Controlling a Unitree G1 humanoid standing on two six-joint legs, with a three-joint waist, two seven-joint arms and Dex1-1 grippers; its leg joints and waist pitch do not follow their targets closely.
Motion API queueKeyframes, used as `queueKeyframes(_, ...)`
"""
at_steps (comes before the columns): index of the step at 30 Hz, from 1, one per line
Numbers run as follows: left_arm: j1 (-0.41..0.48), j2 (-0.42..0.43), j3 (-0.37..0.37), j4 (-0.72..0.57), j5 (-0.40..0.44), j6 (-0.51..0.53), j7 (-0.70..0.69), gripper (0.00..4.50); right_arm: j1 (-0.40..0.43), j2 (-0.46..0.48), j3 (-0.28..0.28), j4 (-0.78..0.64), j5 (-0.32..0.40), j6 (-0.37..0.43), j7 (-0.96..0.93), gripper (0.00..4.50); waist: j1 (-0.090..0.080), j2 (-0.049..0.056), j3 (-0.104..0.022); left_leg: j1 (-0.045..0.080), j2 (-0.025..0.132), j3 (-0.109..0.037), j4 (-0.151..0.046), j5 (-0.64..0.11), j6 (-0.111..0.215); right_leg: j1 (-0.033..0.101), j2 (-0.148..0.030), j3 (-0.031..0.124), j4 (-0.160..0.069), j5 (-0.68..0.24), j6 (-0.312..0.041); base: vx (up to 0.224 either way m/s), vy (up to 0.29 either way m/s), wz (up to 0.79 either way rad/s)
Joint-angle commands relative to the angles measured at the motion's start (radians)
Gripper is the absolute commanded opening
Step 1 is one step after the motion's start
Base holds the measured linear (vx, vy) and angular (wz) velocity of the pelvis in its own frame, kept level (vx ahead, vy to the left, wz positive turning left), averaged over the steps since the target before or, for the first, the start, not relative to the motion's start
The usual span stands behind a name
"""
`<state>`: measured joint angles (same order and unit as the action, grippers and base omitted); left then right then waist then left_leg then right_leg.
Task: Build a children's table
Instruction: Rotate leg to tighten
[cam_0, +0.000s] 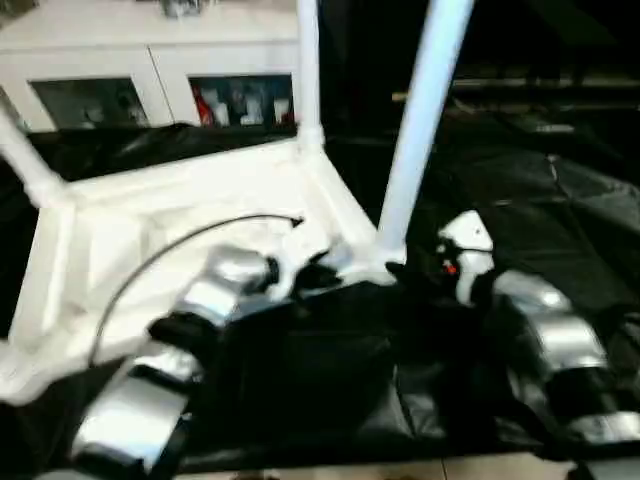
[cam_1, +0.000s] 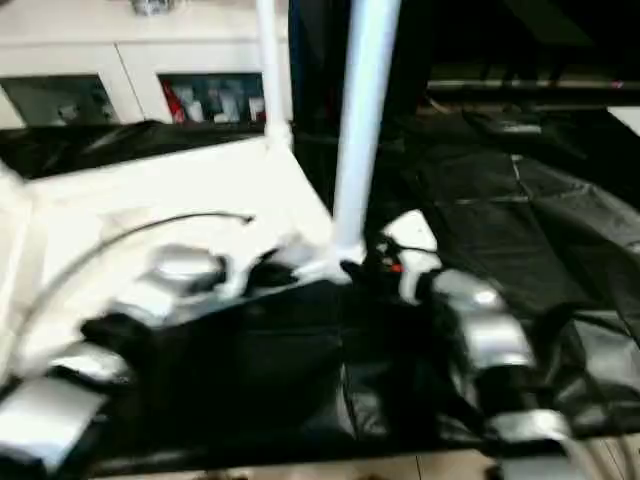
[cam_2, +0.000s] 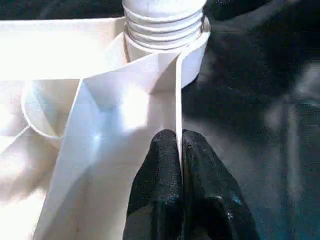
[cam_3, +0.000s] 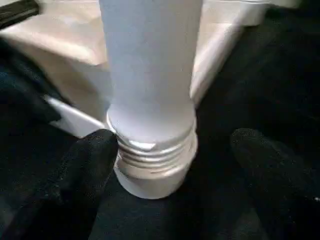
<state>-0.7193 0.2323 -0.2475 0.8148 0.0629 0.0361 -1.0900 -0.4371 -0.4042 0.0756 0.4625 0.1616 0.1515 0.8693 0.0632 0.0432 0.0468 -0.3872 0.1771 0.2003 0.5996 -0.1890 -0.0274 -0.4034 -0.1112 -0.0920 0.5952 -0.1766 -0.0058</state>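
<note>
The white tabletop (cam_0: 200, 215) is laid upside down, its raised rim and ribbed underside turned up. Three white tubular legs are seen rising from its corner sockets: a near leg (cam_0: 420, 120), a far leg (cam_0: 307, 70) and a left leg (cam_0: 25, 160). The near leg's threaded end (cam_3: 152, 152) is seated in its round socket (cam_2: 192, 60), with several threads exposed.

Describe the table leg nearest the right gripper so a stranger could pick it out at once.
On the black-covered work table lies the white tabletop, underside up, with legs rising from its corners. Go to the corner nearest the robot, between the left gripper, pinched on the tabletop's thin rim, and the right gripper. The leg there leans slightly, and thread still shows above its socket.
</note>
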Motion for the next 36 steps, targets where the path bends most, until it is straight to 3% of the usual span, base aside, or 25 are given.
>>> queueKeyframes(1,0.008,-0.018,-0.029,-0.058,-0.056,-0.014,-0.116,0.00,-0.002,-0.008,0.016,-0.024,0.003,0.008,0.026,4.00,0.007,-0.018,-0.069,0.018,0.060,-0.021,-0.065,-0.135,0.124,0.048,-0.051,0.046,-0.056,-0.121,-0.271,0.000,0.000,0.00)
queueKeyframes(7,0.008,-0.021,-0.026,-0.057,-0.054,-0.022,-0.138,0.00,0.007,-0.013,0.056,-0.052,0.006,0.024,0.093,4.00,0.030,-0.020,-0.067,0.023,0.061,-0.018,-0.067,-0.151,0.097,0.047,-0.055,0.049,-0.059,-0.156,-0.262,0.000,0.000,0.00)
queueKeyframes(13,0.013,-0.018,-0.024,-0.075,-0.057,-0.011,-0.139,0.00,0.004,-0.008,0.070,-0.036,-0.004,0.018,0.113,3.61,0.031,-0.025,-0.067,0.019,0.060,-0.021,-0.068,-0.146,0.086,0.049,-0.057,0.050,-0.060,-0.181,-0.243,0.000,0.000,0.00)
queueKeyframes(16,0.016,-0.013,-0.020,-0.077,-0.056,-0.008,-0.142,0.00,0.003,-0.010,0.073,-0.030,-0.006,0.022,0.120,3.26,0.032,-0.027,-0.068,0.018,0.059,-0.021,-0.067,-0.129,0.091,0.051,-0.058,0.049,-0.057,-0.170,-0.241,0.000,0.000,0.00)
queueKeyframes(19,0.020,-0.010,-0.018,-0.078,-0.056,-0.005,-0.145,0.00,0.000,-0.009,0.072,-0.021,-0.005,0.023,0.119,3.21,0.032,-0.026,-0.069,0.017,0.059,-0.021,-0.065,-0.113,0.101,0.050,-0.057,0.049,-0.055,-0.154,-0.244,0.000,0.000,0.00)
queueKeyframes(20,0.022,-0.010,-0.018,-0.080,-0.057,-0.004,-0.145,0.00,-0.001,-0.008,0.071,-0.016,-0.006,0.021,0.116,2.94,0.032,-0.028,-0.069,0.018,0.059,-0.020,-0.064,-0.112,0.104,0.050,-0.056,0.049,-0.054,-0.150,-0.246,0.000,0.000,0.00)
queueKeyframes(26,0.027,-0.011,-0.018,-0.080,-0.043,-0.006,-0.113,0.00,0.011,0.002,0.076,-0.008,-0.025,0.017,0.087,2.74,0.031,-0.027,-0.068,0.018,0.058,-0.020,-0.065,-0.124,0.098,0.049,-0.056,0.049,-0.058,-0.179,-0.238,0.000,0.000,0.00)
queueKeyframes(29,0.001,-0.035,-0.014,-0.034,0.017,0.015,0.055,0.00,-0.004,0.045,0.052,0.063,-0.075,0.029,-0.088,2.73,0.027,-0.024,-0.066,0.019,0.058,-0.022,-0.068,-0.135,0.085,0.046,-0.056,0.050,-0.061,-0.195,-0.233,0.000,0.000,0.00)
queueKeyframes(30,-0.012,-0.049,-0.007,-0.012,0.031,0.023,0.115,0.00,-0.014,0.065,0.038,0.091,-0.084,0.045,-0.153,2.72,0.016,-0.021,-0.063,0.022,0.055,-0.023,-0.073,-0.166,0.056,0.045,-0.053,0.048,-0.068,-0.233,-0.227,0.000,0.000,0.00)
queueKeyframes(32,-0.025,-0.082,0.007,0.014,0.035,0.050,0.195,0.00,-0.026,0.108,0.005,0.116,-0.076,0.078,-0.251,2.71,0.010,-0.019,-0.063,0.024,0.055,-0.025,-0.075,-0.194,0.033,0.047,-0.054,0.050,-0.072,-0.262,-0.219,0.000,0.000,0.00)
queueKeyframes(33,-0.045,-0.143,0.030,0.049,0.036,0.113,0.326,0.00,-0.050,0.189,-0.050,0.152,-0.052,0.127,-0.405,2.71,0.004,-0.016,-0.063,0.025,0.055,-0.025,-0.077,-0.204,0.021,0.043,-0.053,0.052,-0.072,-0.265,-0.218,0.000,0.000,0.00)
queueKeyframes(36,-0.060,-0.199,0.042,0.074,0.035,0.151,0.415,0.00,-0.076,0.250,-0.078,0.187,-0.041,0.144,-0.509,2.71,-0.002,-0.020,-0.064,0.028,0.051,-0.025,-0.077,-0.222,0.015,0.044,-0.053,0.052,-0.078,-0.274,-0.210,0.000,0.000,0.00)
